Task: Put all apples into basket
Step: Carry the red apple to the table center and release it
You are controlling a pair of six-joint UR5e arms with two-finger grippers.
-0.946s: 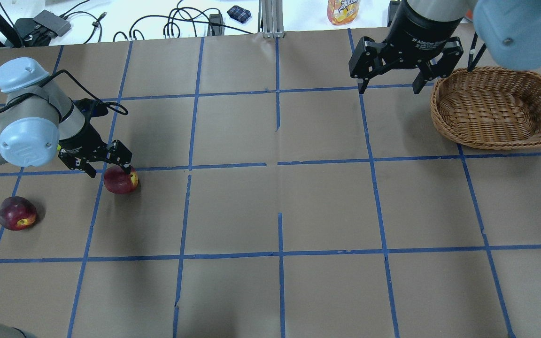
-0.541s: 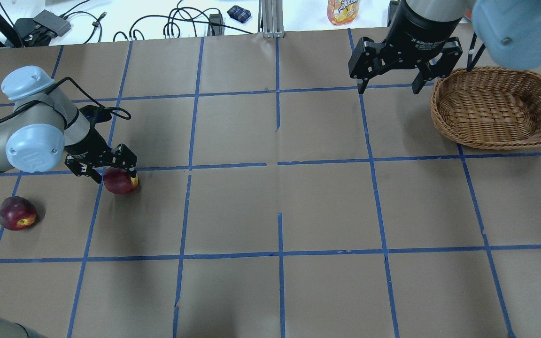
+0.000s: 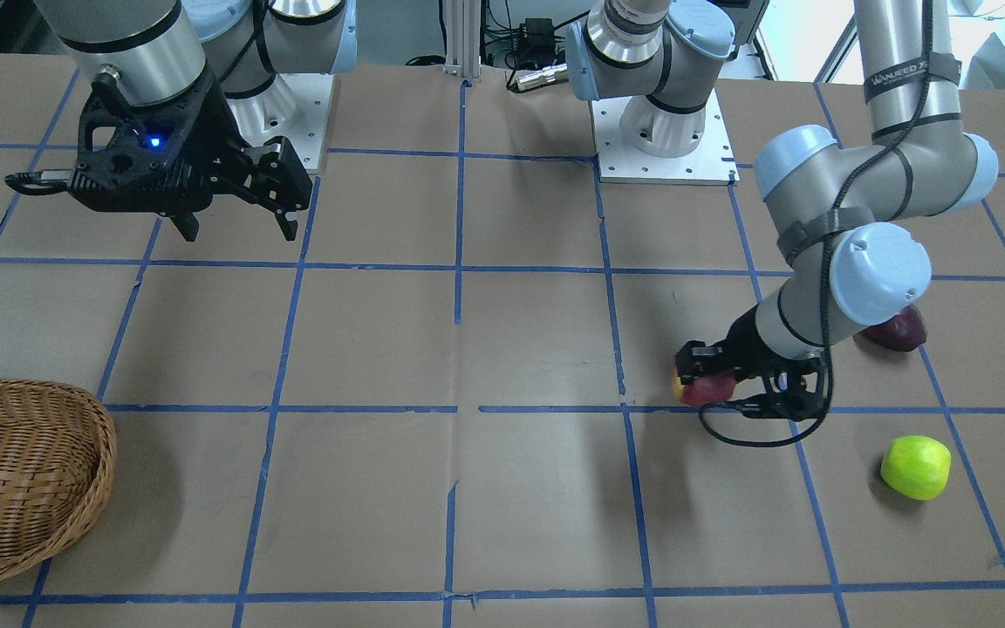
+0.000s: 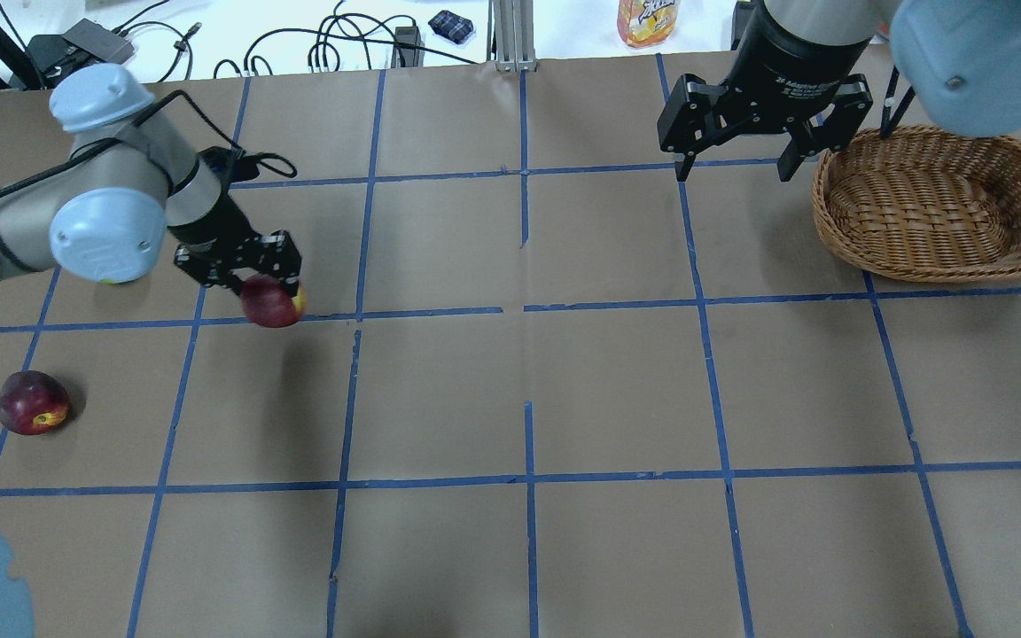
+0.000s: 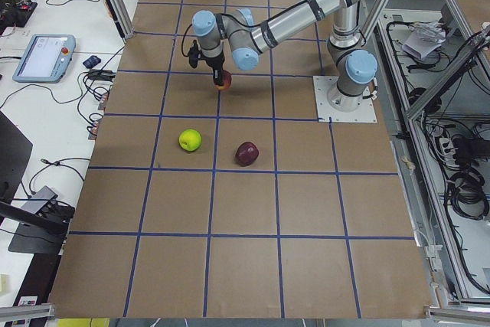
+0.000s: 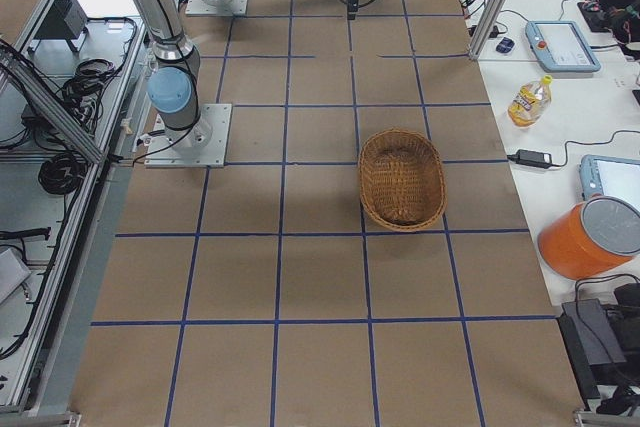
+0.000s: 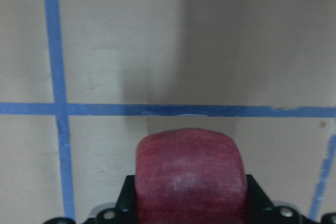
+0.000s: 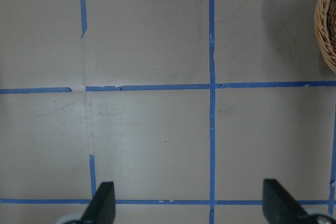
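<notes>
Left tool [image 4: 269,292] is clamping red apple [image 4: 273,307]; we're carrying it, next crossing tabletop [image 4: 617,399] to basket [image 4: 927,268]; right tool [image 4: 732,171] is gaping, empty.

Left tool [image 4: 269,291] clenched, right tool [image 4: 732,168] spread

Overhead exterior: set high behind the robot, aimed forward and down over the table [image 4: 617,390].
Front-facing: placed across from it, turned back toward the robot, angled steeply down.
Left and right exteriors: mounted high at the table ends, far off, sighted along its length.
Wrist cameras: very near the surface, pointed down.
Basket [image 4: 918,199] caught in overhead, front, both end views and right wrist.
Red apple [image 4: 272,301] shared by left wrist, overhead, front and left end.
</notes>
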